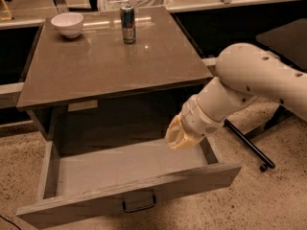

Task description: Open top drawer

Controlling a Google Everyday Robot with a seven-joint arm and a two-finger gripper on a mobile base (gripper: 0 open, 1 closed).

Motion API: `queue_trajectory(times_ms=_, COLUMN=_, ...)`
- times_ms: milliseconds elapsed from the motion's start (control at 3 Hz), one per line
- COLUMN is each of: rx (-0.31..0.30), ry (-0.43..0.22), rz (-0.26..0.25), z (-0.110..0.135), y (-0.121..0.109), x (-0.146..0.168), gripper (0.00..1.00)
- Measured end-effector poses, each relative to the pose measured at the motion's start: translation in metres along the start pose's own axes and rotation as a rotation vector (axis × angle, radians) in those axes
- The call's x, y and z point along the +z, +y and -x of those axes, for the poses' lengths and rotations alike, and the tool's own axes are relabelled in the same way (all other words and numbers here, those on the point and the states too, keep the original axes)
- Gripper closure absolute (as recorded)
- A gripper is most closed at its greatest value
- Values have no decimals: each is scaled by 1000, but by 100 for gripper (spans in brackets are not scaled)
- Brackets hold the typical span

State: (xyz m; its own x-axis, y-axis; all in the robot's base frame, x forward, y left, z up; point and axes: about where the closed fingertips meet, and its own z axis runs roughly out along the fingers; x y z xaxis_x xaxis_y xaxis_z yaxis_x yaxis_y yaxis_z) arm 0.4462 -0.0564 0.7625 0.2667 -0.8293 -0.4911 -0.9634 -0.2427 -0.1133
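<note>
The top drawer (120, 188) stands pulled far out from under the grey-brown cabinet top (105, 66). Its shallow grey interior is bare. A small black loop handle (139, 204) hangs at the middle of its front. My gripper (176, 137) has pale yellow fingers and hangs above the drawer's right front part, clear of the handle and touching nothing. The white arm (249, 80) reaches in from the right.
A white bowl (67, 24) and a drink can (127, 24) stand at the back of the cabinet top. A black chair base with casters (254, 152) lies on the speckled floor at the right. Dark counters run behind.
</note>
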Motion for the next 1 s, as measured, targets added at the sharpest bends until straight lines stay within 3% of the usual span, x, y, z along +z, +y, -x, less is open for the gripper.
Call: queue_trajectory(times_ms=1000, rx=1, ry=2, rz=-8, z=0, y=-1, x=-1, gripper=11)
